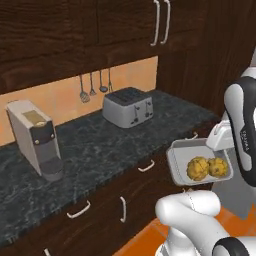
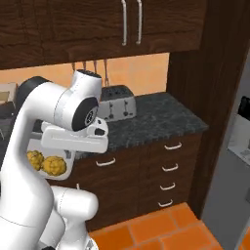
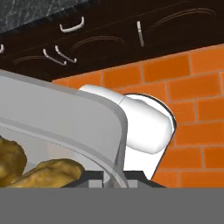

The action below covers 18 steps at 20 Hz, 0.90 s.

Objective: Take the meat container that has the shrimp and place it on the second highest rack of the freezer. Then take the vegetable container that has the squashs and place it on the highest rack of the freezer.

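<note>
The vegetable container (image 1: 181, 161) is a shallow grey tray with two bumpy yellow squashs (image 1: 198, 168) in it. It hangs tilted in the air in front of the lower drawers, off the counter. My gripper (image 1: 218, 145) is shut on its right rim. From the right base view the same container (image 2: 35, 144) shows behind my arm, under the hand, with the gripper (image 2: 67, 147) on its edge. In the hand view the container's rim (image 3: 114, 131) runs between the gripper (image 3: 112, 176) tips, squashs (image 3: 48, 171) at lower left. A grey freezer (image 2: 229, 195) stands at the far right.
A dark stone counter (image 1: 100, 145) carries a toaster (image 1: 128, 106) and a coffee machine (image 1: 35, 137). Utensils (image 1: 93, 86) hang on the orange wall. Dark drawers with handles (image 2: 168, 168) lie below, and a tall dark cabinet panel (image 2: 215, 73) stands beside the freezer. The floor (image 2: 146, 229) is orange tile.
</note>
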Motion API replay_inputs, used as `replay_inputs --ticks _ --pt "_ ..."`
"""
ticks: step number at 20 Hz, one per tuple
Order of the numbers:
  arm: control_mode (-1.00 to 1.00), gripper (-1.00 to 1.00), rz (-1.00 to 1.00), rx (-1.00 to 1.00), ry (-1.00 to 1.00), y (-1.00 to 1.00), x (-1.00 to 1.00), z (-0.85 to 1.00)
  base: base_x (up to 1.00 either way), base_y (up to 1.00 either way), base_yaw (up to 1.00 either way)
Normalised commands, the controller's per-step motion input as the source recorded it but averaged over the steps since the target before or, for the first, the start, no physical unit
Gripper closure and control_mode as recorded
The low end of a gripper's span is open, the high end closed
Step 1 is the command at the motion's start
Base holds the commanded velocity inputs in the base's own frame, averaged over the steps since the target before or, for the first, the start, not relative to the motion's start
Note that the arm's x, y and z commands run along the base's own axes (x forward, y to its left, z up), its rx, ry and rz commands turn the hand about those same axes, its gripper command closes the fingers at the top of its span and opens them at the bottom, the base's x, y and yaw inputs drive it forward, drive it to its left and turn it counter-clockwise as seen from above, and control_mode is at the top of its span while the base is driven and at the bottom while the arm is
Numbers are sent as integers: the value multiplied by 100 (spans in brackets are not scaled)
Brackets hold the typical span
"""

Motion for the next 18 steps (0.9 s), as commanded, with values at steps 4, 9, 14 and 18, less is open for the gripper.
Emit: replay_inputs --ticks 4,9,14,18 --pt "100 100 0 0 0 0 0 0 0 0 -85" --pt "100 100 0 0 0 0 0 0 0 -1 -86" --pt "100 100 0 0 0 0 0 0 0 -9 -79" --pt "100 100 0 0 0 0 0 0 19 -25 -52"
